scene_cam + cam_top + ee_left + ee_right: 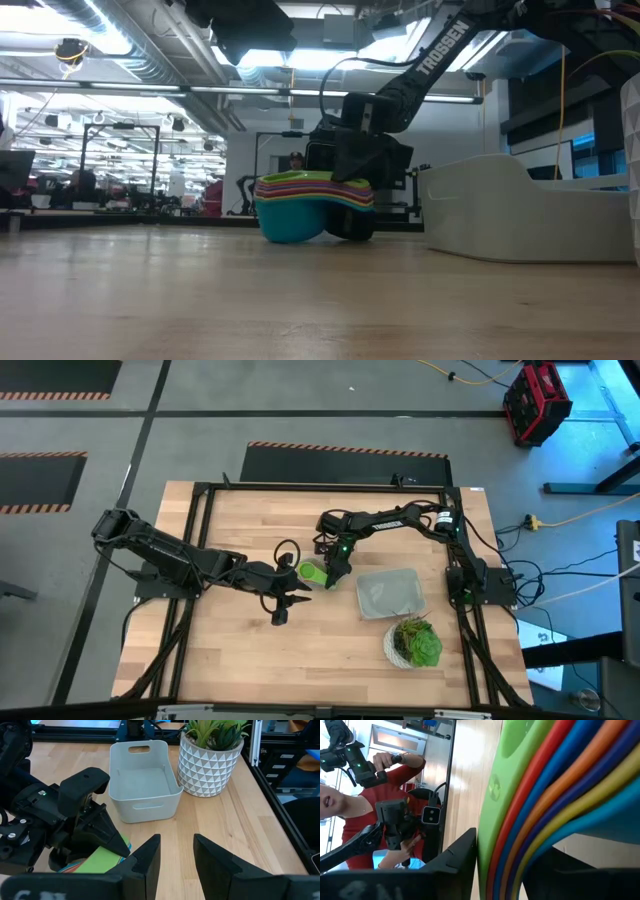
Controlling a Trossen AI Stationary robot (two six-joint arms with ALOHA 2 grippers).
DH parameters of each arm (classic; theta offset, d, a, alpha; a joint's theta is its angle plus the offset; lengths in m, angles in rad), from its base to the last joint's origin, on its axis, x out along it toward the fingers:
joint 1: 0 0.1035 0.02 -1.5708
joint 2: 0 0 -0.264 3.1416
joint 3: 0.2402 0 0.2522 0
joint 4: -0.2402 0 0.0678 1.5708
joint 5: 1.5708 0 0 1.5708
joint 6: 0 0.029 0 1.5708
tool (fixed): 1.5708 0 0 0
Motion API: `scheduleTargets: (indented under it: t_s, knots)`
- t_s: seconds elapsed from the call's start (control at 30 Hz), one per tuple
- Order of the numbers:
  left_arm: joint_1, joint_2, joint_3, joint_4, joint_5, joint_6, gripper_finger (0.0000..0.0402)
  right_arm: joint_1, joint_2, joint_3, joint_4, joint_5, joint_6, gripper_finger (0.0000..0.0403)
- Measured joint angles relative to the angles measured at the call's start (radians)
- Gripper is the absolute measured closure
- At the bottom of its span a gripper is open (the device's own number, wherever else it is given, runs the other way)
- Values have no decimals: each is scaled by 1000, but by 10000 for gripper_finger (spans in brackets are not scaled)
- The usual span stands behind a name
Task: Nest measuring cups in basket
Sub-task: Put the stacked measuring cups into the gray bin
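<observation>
Wood-plank table point(250, 650) in a lab w/ taped floor; a person in red shows beyond the table edge in the right wrist view. The measuring cups point(312, 205) are already stacked into one nested set, green on top, teal at bottom, resting on the table just beside the gray basket point(392, 596), not in it. Right gripper point(333, 577) is clamped on the stack's handle end; its fingers pinch the rims edge-on in the wrist view. Left gripper point(175, 862) hovers nearby w/ jaws apart, holding nothing, aimed toward the basket and the potted plant point(212, 755). Step in hand looks like the carry: nesting done, placing not yet. Next move calls for lifting the stack over the basket wall and lowering it level so the cups don't spill apart.
</observation>
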Motion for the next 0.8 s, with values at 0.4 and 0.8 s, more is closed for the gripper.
scheduleTargets:
  t_s: [0.4, 0.8]
  knots:
    - [0, 0, 0, -2, 0, 0, 292, -2, -9, -5, -7, -95, -49, 273]
    - [0, 0, 0, -9, 0, -1, 292, -6, -17, -3, -2, -212, -48, 273]
